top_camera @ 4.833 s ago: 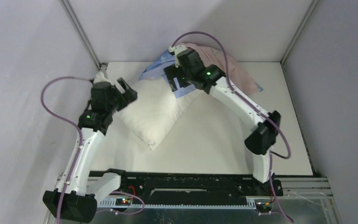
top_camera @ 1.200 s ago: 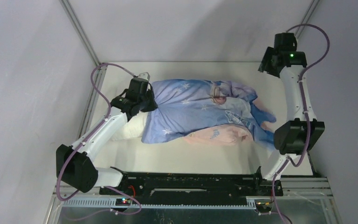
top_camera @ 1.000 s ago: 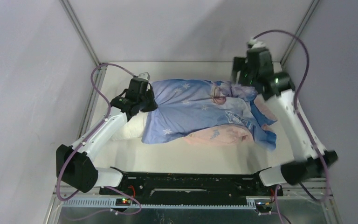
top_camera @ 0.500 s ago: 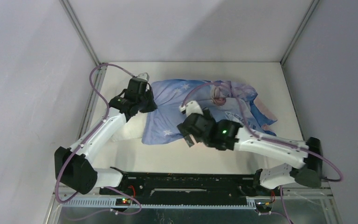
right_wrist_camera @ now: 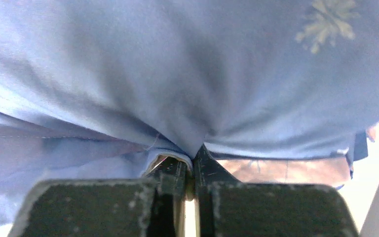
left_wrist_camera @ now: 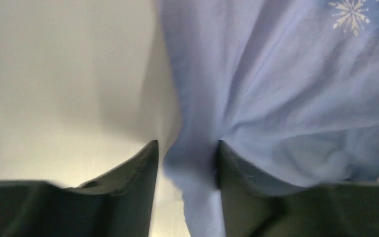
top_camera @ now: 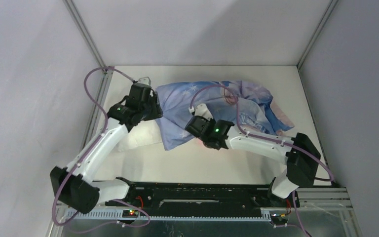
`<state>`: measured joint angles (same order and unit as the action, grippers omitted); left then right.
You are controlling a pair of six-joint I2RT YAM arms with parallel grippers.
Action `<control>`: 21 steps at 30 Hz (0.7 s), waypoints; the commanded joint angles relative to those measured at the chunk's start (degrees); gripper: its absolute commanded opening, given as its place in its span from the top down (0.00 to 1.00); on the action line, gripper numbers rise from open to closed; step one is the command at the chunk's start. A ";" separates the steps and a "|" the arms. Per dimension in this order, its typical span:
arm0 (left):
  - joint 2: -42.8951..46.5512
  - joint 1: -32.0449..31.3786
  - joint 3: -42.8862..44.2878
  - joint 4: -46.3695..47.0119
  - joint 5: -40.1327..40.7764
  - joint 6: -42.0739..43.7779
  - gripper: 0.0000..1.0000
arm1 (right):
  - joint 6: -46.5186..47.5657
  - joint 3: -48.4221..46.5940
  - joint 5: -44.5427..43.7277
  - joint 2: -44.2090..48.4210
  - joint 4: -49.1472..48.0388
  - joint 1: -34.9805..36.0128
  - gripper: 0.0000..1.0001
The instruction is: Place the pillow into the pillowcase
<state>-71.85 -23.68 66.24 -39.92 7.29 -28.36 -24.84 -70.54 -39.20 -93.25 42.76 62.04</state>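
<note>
The pillowcase, blue-lavender with snowflakes, lies bunched across the middle of the table. The white pillow sticks out from under its left end; the rest is covered. My left gripper is at the case's left edge. In the left wrist view its jaws stand apart, with a fold of blue fabric hanging loosely between them. My right gripper is at the case's near edge. In the right wrist view it is shut on a pinch of the blue fabric, with a strip of the pink side beneath.
The white table is boxed in by pale walls on three sides, with metal corner posts. A black rail runs along the near edge. The right arm's elbow sits low at the front right. Purple cables loop above both wrists.
The left gripper has opened and let go of the case's left edge. The right arm swung from the back right to the case's near edge and shut on it. The case has come forward from the back over the middle of the table.
</note>
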 commanded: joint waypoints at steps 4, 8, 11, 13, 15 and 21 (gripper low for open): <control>14.37 0.65 -3.28 -4.56 14.06 -1.25 0.01 | 0.75 -8.46 3.64 8.26 5.45 -3.95 1.00; 19.03 0.17 -9.86 -4.80 15.50 -4.02 0.00 | 1.69 -12.84 5.29 9.91 8.46 -5.92 1.00; 20.28 -2.11 -12.82 -5.72 19.94 -6.34 0.00 | 3.10 -16.59 6.03 10.08 9.99 -7.10 1.00; 20.37 -3.43 -14.51 -4.88 22.20 -7.23 0.00 | 4.02 -19.11 6.03 10.01 10.79 -7.56 1.00; 18.58 -3.73 -16.04 -2.83 23.64 -7.17 0.00 | 4.87 -21.19 6.71 9.97 10.94 -8.34 1.00; 11.17 -4.39 -14.51 4.44 26.43 -3.72 0.05 | 6.52 -26.51 8.48 9.45 11.66 -9.23 1.00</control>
<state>-57.49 -27.59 50.98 -41.85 28.03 -33.89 -20.45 -90.74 -29.19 -86.24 55.64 53.23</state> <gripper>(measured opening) 0.996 0.031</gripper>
